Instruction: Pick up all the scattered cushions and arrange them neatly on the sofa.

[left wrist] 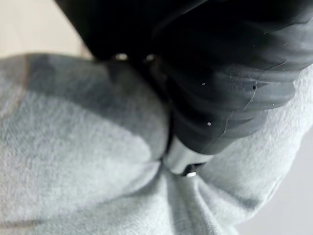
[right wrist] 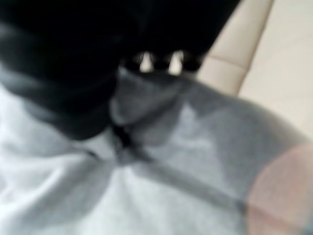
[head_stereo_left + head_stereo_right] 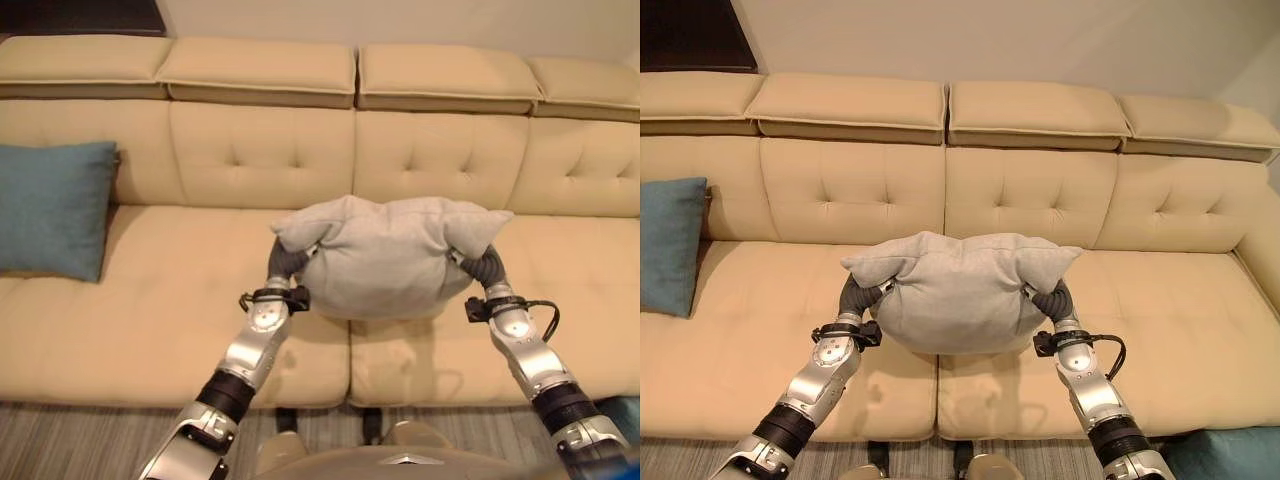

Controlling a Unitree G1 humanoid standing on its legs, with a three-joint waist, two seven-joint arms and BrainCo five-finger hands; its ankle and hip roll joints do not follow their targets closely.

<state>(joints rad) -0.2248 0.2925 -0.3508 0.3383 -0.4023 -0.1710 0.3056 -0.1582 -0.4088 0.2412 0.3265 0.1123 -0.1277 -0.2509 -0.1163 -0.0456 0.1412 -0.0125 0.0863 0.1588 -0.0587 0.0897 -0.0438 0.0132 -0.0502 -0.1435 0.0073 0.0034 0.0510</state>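
Both arms reach forward over the front edge of the sofa (image 3: 150,330), and between them they carry a grey cushion (image 3: 390,260) in the air above the middle of the seat, over the seam where two seat sections meet.

The left hand (image 1: 230,73) holds the cushion's left end. In its wrist view the dark ribbed cover sits against the grey cloth, and a silver thumb (image 1: 183,159) presses into a deep fold, with the fabric bunched up around it; the fingers are clenched on the cushion.

The right hand (image 2: 73,83) holds the cushion's right end. Its wrist view shows the dark cover pushed into the cloth, with silver fingers (image 2: 168,61) curving over the top and the fabric gathered into a crease beneath them, so these fingers too are grasping the cushion. From the head views each hand is buried in the cloth, which folds over the wrist covers so that the cushion's top corners stick out to either side.

Farther back and well apart from the grey cushion, a blue cushion (image 3: 52,208) stands upright against the backrest near the sofa's left end.
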